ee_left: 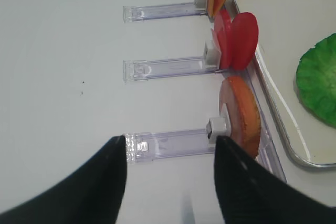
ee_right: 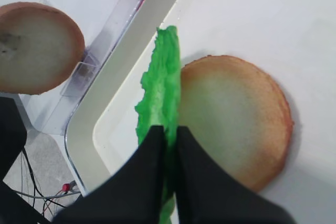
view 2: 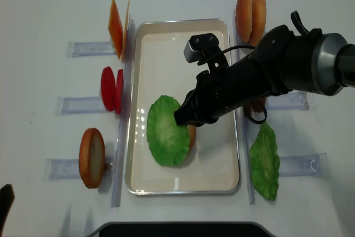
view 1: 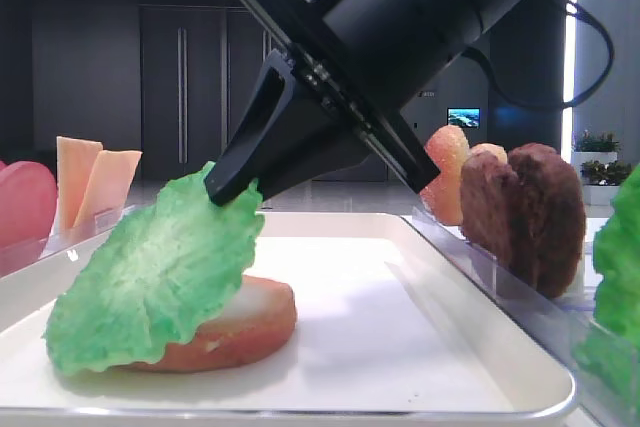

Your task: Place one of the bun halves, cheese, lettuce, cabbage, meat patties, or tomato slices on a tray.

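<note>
The right claw [view 2: 182, 118] is clenched on the top edge of a lettuce leaf [view 2: 166, 130] — thin, bright green, ruffled at the rim and paler toward its veined centre. In the low side view the leaf hangs tilted from the black tapered fingers [view 1: 232, 183], its lower edge down on the tray's floor at lower left and its face leaning against a bun half [view 1: 235, 325]. That bun half lies flat on the tray [view 2: 216, 162], cut side up: a round disc with a pale, matte face and a tan-orange crust. The right wrist view shows the two smooth black fingers pressed together at the bottom of the frame with the leaf seen edge-on between them, just left of the bun.

The tray is a white rectangle with rounded corners and a raised glossy rim, in the middle of the white table [view 2: 44, 37]. Clear plastic holders [ee_left: 168, 68] line both its long sides. To its left in the overhead view stand pale orange cheese slices [view 2: 117, 28] at the top, smooth red tomato slices [view 2: 111, 89] below them, and another bun half [view 2: 91, 157] on edge lower down. To its right stand two more buns [view 2: 250, 14] at the top and a second green leaf [view 2: 264, 161] lower right; rough, lumpy dark brown patties [view 1: 530, 215] show at the right of the side view.

The left claw [ee_left: 169, 174] hangs released over the table — its black fingers spread wide at the bottom of its own view, holding nothing.
</note>
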`<action>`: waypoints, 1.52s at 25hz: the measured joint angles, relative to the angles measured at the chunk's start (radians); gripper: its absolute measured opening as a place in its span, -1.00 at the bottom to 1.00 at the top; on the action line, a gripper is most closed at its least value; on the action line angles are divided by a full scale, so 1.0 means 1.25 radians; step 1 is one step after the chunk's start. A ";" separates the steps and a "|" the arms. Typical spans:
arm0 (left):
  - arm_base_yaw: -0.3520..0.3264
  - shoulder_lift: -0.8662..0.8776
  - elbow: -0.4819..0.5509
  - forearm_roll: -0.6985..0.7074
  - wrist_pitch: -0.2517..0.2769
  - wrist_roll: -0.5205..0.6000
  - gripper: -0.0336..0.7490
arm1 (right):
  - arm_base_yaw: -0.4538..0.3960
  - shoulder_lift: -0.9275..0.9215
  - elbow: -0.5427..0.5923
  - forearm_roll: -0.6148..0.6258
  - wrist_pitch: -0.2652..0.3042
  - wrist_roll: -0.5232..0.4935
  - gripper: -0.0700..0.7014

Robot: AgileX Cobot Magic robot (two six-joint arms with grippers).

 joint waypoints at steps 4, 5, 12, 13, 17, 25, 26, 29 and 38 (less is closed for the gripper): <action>0.000 0.000 0.000 0.000 0.000 0.000 0.13 | 0.000 0.000 0.000 -0.009 -0.011 0.000 -0.59; 0.000 0.000 0.000 0.000 0.000 0.000 0.13 | 0.000 0.000 0.000 -0.008 -0.014 0.000 -0.51; 0.000 0.000 0.000 0.000 0.000 0.000 0.13 | 0.000 0.000 0.000 -0.034 -0.039 0.000 0.06; 0.000 0.000 0.000 0.000 0.000 0.000 0.13 | 0.000 0.000 0.000 -0.044 -0.047 0.000 0.09; 0.000 0.000 0.000 0.000 0.000 0.000 0.13 | 0.000 -0.024 0.000 -0.104 -0.093 0.019 0.13; 0.000 0.000 0.000 0.000 0.000 0.000 0.13 | -0.005 -0.164 0.000 -0.359 -0.063 0.243 0.13; 0.000 0.000 0.000 0.000 0.000 0.000 0.13 | -0.011 -0.178 0.000 -0.449 -0.034 0.324 0.12; 0.000 0.000 0.000 0.000 0.000 0.000 0.13 | -0.064 -0.228 0.000 -0.711 0.093 0.560 0.08; 0.000 0.000 0.000 0.000 0.000 0.000 0.13 | -0.451 -0.433 0.000 -1.008 0.372 0.775 -0.04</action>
